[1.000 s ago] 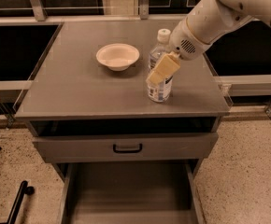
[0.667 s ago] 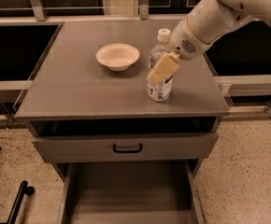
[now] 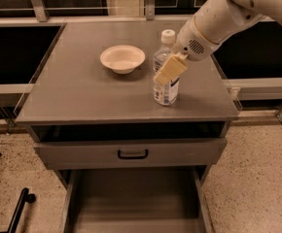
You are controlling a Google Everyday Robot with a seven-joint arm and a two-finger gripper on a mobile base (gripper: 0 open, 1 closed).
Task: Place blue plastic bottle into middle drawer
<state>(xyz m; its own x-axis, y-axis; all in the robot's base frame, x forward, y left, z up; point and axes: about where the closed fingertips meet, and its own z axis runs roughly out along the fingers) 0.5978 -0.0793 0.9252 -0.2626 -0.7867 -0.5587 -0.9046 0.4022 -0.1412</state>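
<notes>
The blue plastic bottle (image 3: 165,92), clear with a white cap and a pale label, stands upright on the grey cabinet top (image 3: 82,96), right of centre. My gripper (image 3: 168,72) is at the bottle's middle, reaching in from the upper right, and its tan part lies across the front of the bottle. The middle drawer (image 3: 136,198), a wide grey box with a flat bare floor, is pulled out below the cabinet front, with nothing in it.
A shallow white bowl (image 3: 122,58) sits on the top, left of the bottle. A grey drawer front with a black handle (image 3: 132,154) is above the open drawer. Railings run behind the cabinet and to both sides. The floor is speckled.
</notes>
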